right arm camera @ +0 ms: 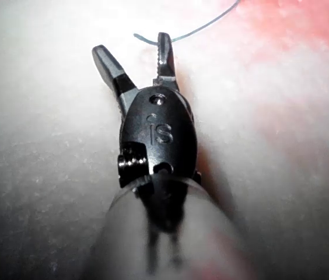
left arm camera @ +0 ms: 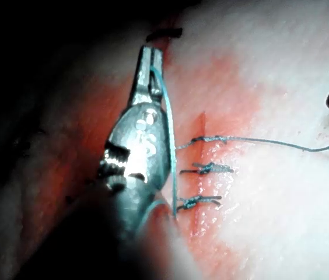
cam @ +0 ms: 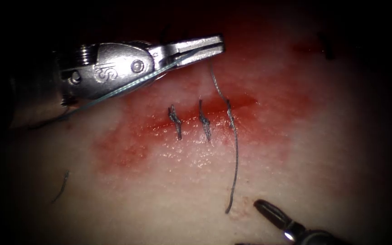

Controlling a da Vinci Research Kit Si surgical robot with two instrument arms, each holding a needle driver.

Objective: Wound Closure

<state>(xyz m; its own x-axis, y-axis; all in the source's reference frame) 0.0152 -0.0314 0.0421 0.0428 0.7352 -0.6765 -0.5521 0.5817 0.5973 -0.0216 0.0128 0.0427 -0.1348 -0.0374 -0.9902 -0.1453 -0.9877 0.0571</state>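
The tissue [cam: 323, 149] has a short cut [cam: 243, 100] crossed by three knotted stitches [cam: 204, 121]. My left tool [cam: 218, 45] hovers above and left of the cut, jaws shut on the thread [cam: 216, 81]. One strand drops from the jaws to the rightmost stitch [cam: 230, 119]. Another strand trails back over the tool to the left. That stitch's free tail [cam: 236, 172] runs down toward my right tool [cam: 260, 207] at the lower right. In the right wrist view the right tool [right arm camera: 132, 46] stands open, holding nothing, with the tail's end [right arm camera: 144, 38] just beyond its fingertips. The left tool [left arm camera: 151, 55] also holds the thread [left arm camera: 168, 116] in its wrist view.
Red fluid [cam: 123, 152] stains the tissue around the cut. A loose cut end of thread [cam: 61, 185] lies at the lower left. A dark short piece [cam: 327, 45] sits at the upper right on the tissue.
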